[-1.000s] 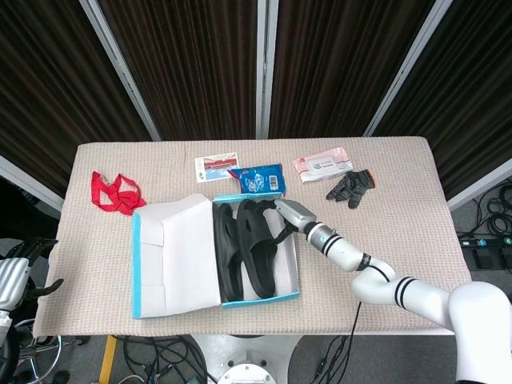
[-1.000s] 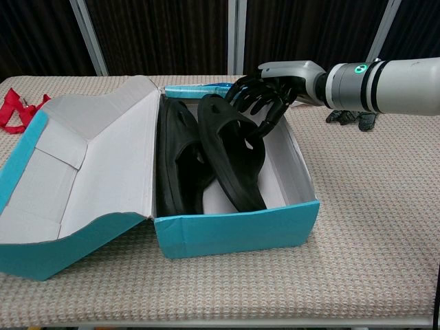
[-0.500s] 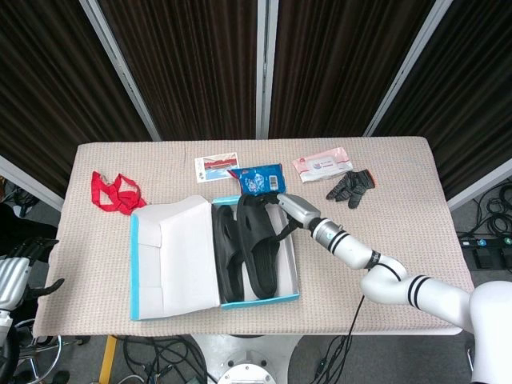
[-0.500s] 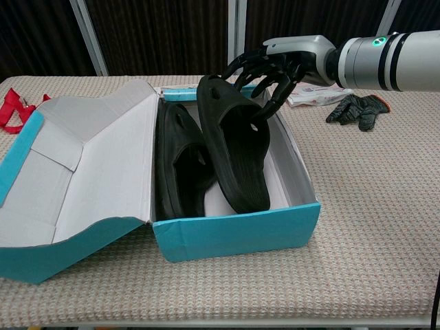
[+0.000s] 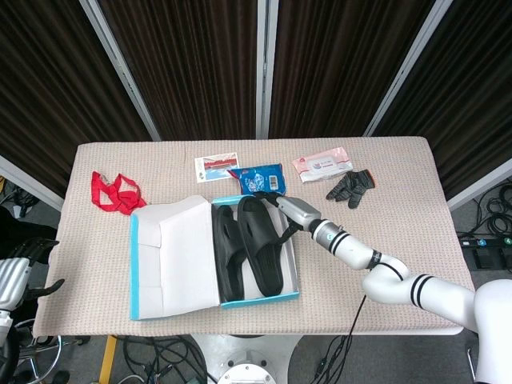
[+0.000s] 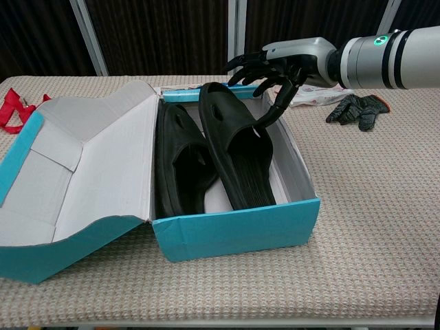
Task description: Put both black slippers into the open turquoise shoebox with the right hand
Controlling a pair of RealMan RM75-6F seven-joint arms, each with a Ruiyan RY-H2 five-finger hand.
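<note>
The open turquoise shoebox (image 5: 260, 299) (image 6: 234, 230) sits at the table's front centre, its lid (image 5: 172, 256) (image 6: 82, 165) folded out to the left. Both black slippers lie inside it. The left slipper (image 5: 228, 256) (image 6: 179, 165) lies flat. The right slipper (image 5: 260, 248) (image 6: 237, 155) leans partly over it, toe end raised at the far wall. My right hand (image 5: 290, 212) (image 6: 278, 69) hovers over the box's far right corner with fingers spread; one fingertip (image 6: 273, 113) reaches down to the right slipper's edge. My left hand (image 5: 20, 272) hangs off the table's front left, holding nothing.
A red strap (image 5: 112, 192) (image 6: 14, 110) lies at the far left. Behind the box are a printed card (image 5: 216, 168), a blue packet (image 5: 260, 178) and a pink packet (image 5: 320, 165). Black gloves (image 5: 350, 186) (image 6: 357, 110) lie to the back right.
The right slipper, gripped and held up at a steep tilt before, now lies lower in the box. My right hand's fingers have spread and come off it, rising slightly.
</note>
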